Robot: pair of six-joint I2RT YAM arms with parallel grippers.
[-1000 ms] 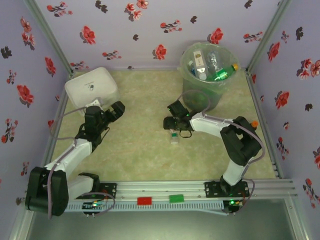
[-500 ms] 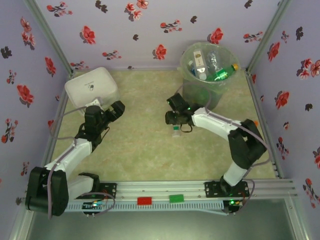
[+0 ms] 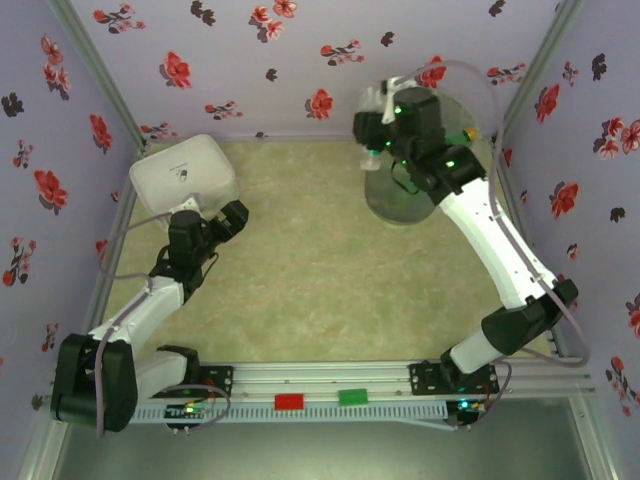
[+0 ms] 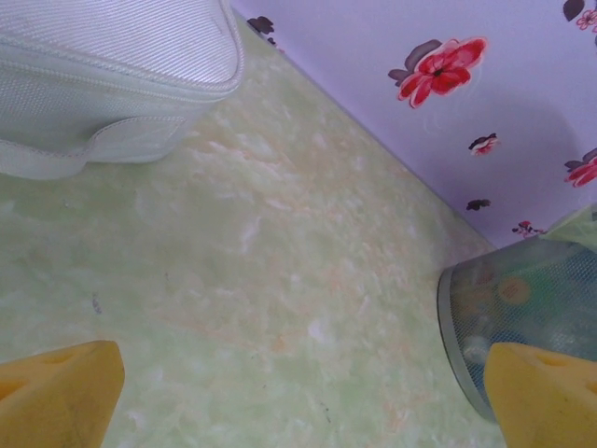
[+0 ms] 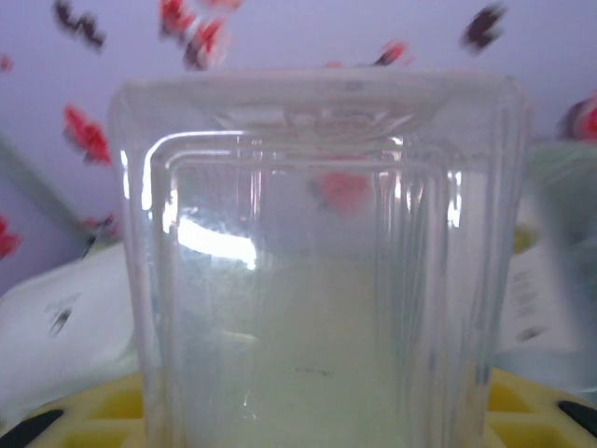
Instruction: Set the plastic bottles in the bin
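**Clear bottle being gripped at the bin's rim**

The clear bottle [image 5: 317,261] is sitting between the yellow fingers [image 5: 84,415] of the right tool [image 3: 384,118], which is closing on its sides and holding it. In the right wrist view the bottle's ribbed, square-shouldered body is taking up most of the frame. The flowered wall [image 5: 280,28] is showing blurred above it and through the plastic.

From above, the right tool is hanging at the left part of the bin's rim. I cannot tell whether the bottle is over the opening or just outside the rim.

The bin [image 3: 400,205] is standing in the far right corner of the counter [image 3: 300,270], close to the back wall. The right arm [image 3: 500,240] is reaching up across it and covering much of its mouth. A green bottle [image 3: 465,133] with an orange cap is showing inside, near the bin's right rim.

Well apart, on the other side of the counter, the left tool [image 3: 236,215] is hovering low, just beside the white box [image 3: 183,172]. Its jaws are standing wide apart and holding nothing. In the left wrist view its two yellow fingertips are showing in the bottom corners with bare counter between them. The white box is lying at the upper left there, and the bin's translucent wall is standing at the right edge.
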